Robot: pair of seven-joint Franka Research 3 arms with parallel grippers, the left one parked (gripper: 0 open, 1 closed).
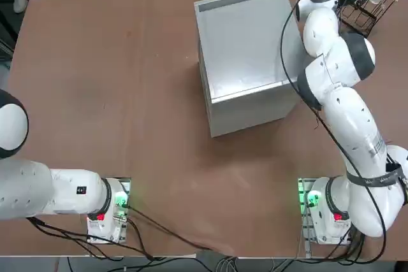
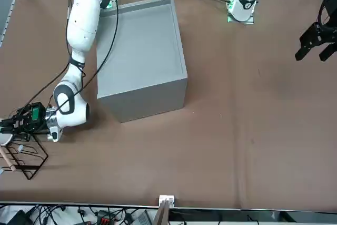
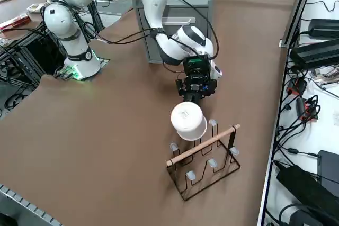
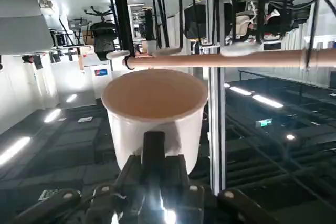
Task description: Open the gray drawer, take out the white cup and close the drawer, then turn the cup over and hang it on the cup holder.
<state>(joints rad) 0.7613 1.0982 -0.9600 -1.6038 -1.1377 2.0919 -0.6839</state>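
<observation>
The right gripper (image 3: 195,89) is pinched nearly shut on the white cup (image 3: 189,121), and it holds the cup out in front of it, up above the bench (image 3: 122,146). The right arm (image 1: 347,93) reaches far across the bench, past the side of the big gray cabinet (image 1: 248,49), and bends down at its end, so the gripper is at the far right part of the bench. Next to the cup is the cup holder (image 3: 204,162), a rack made of thin dark wire with a round wooden bar (image 3: 204,145) along its top and little pale tips (image 3: 190,175) on its wires. In the right wrist view, the bar runs across just past the mouth of the cup. I cannot tell if the cup touches the rack. The big cabinet sits on the bench beside the arm, turned a bit crooked. Its gray drawer (image 3: 183,20) is closed, with a pale handle (image 3: 178,20) on the front. A black cable (image 3: 198,11) loops along the arm and hangs over part of the cabinet. The cup is plain white and round. The right side view shows its flat bottom, and the right wrist view shows its round open mouth, with a tan look inside.
</observation>
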